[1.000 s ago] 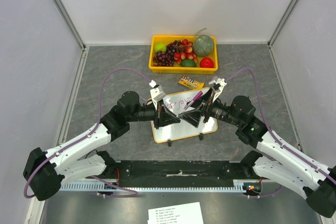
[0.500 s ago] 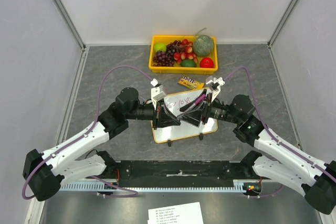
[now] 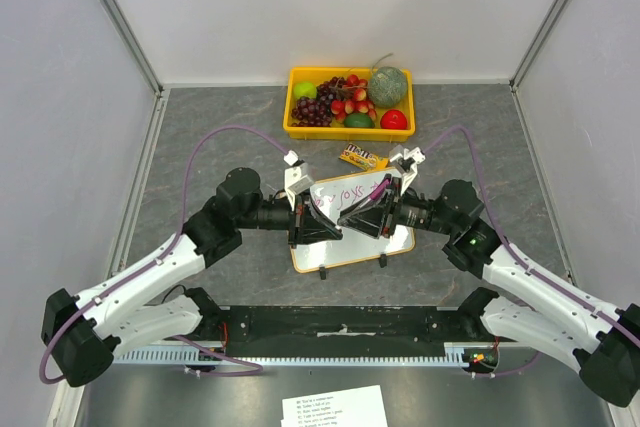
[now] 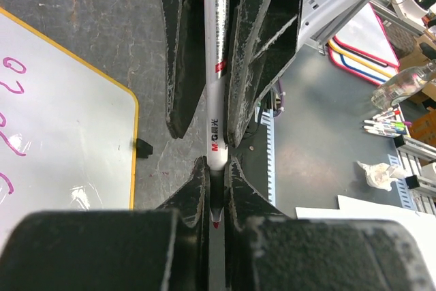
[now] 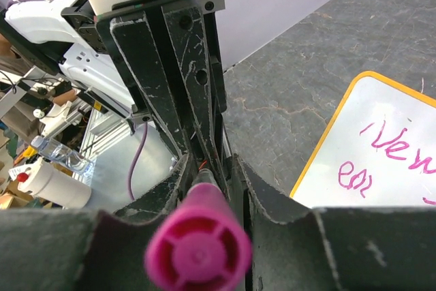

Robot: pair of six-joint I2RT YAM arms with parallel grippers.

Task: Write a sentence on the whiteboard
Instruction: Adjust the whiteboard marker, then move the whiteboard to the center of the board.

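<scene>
marker [image 4: 216, 100]: "M&G" logo | sentence [image 5: 396, 150]: pink cursive, illegible | paper sheet [image 3: 335, 407]: print too small

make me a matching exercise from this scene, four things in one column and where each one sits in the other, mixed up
Things
1. whiteboard
2. yellow fruit tray
3. candy packet
4. printed paper sheet

Places
a. far end of the table
b. centre of the table
c. bottom edge of the top view, on the grey metal surface
d. between tray and whiteboard

Pairs: 1-b, 2-a, 3-d, 4-c
</scene>
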